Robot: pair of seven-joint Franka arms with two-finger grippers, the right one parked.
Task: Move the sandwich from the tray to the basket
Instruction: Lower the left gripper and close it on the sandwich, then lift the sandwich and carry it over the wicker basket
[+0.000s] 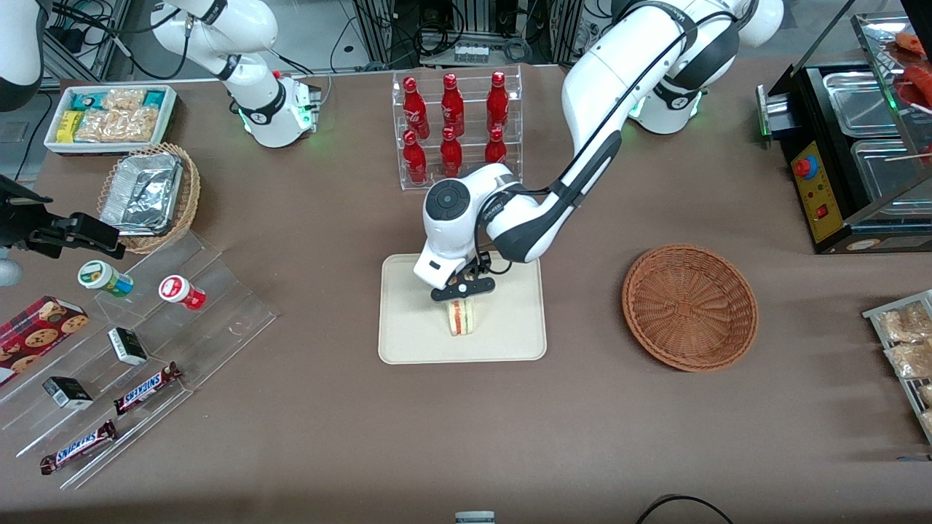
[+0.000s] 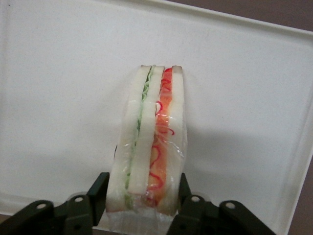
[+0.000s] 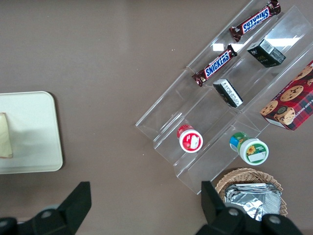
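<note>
Nearest the front camera: small pale grey box [image 1: 475, 518] and thin black cable [image 1: 684, 498], at the edge of the brown table [image 1: 328, 437].
Sandwich: long wrapped sandwich [image 1: 461, 318] with white bread and red and green filling, within the cream rectangular tray's [image 1: 510, 338] outline; whether it touches the tray, I cannot tell.
Pincer: the black two-finger pincer [image 2: 143, 184] is over the tray, closed on the sandwich's sides by the look of it.
Basket: round reddish-brown wicker basket [image 1: 690, 316], toward the working arm's end, sandwich not in it.
Done: reach and, I judge, grasp.
Left: clear the tray, carry across, lower, release.
Progress: under half, I judge.
</note>
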